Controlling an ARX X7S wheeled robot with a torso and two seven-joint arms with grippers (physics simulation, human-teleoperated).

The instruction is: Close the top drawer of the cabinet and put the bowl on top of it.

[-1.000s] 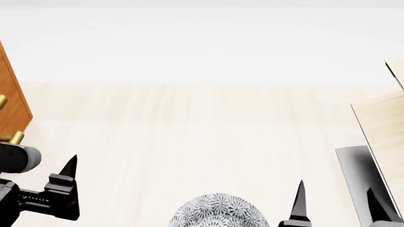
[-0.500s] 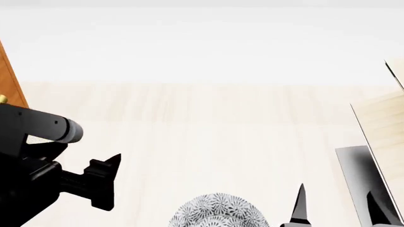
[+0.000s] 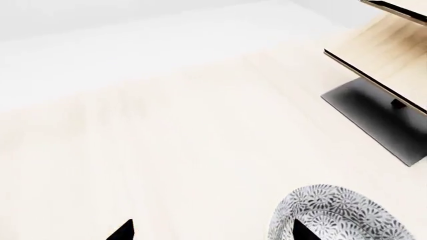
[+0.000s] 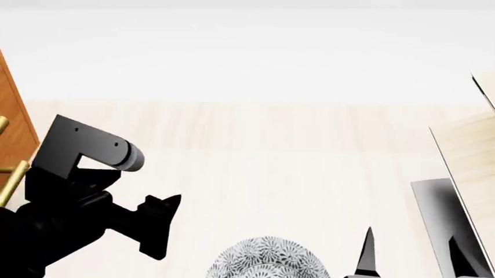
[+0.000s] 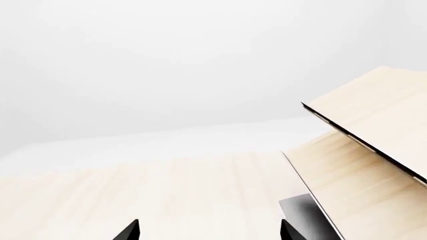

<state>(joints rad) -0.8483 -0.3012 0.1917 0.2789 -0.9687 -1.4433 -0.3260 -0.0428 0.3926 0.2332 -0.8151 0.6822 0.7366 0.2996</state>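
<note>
A: Where does the work stand?

B: Midway, I judge. Neither arm holds anything. The left gripper point(image 4: 159, 226) hangs over the pale table point(image 4: 255, 168), between the cabinet point(image 4: 14, 124) at the far left edge and the bowl point(image 4: 267, 258) at the near middle. In the left wrist view its two tips stand wide apart with only bare tabletop between them.

A: And the right one?

B: The right gripper point(image 4: 410, 255) sits low at the near right, just right of the bowl, its two tips also spread with nothing between them. Beyond it is the light-wood shelf point(image 4: 472, 156) on its dark grey base point(image 4: 441, 214).

A: Is the top drawer shut?

B: I cannot tell for sure. Only a sliver of the orange-brown cabinet face and two brass handles point(image 4: 14, 174) show at the left edge, and which drawer they belong to is unclear.

A: So what next?

B: The drawer step seems to be done. The left arm should go on right and down to the bowl. Then a gripper must close on the bowl's rim and lift it onto the cabinet top.
</note>
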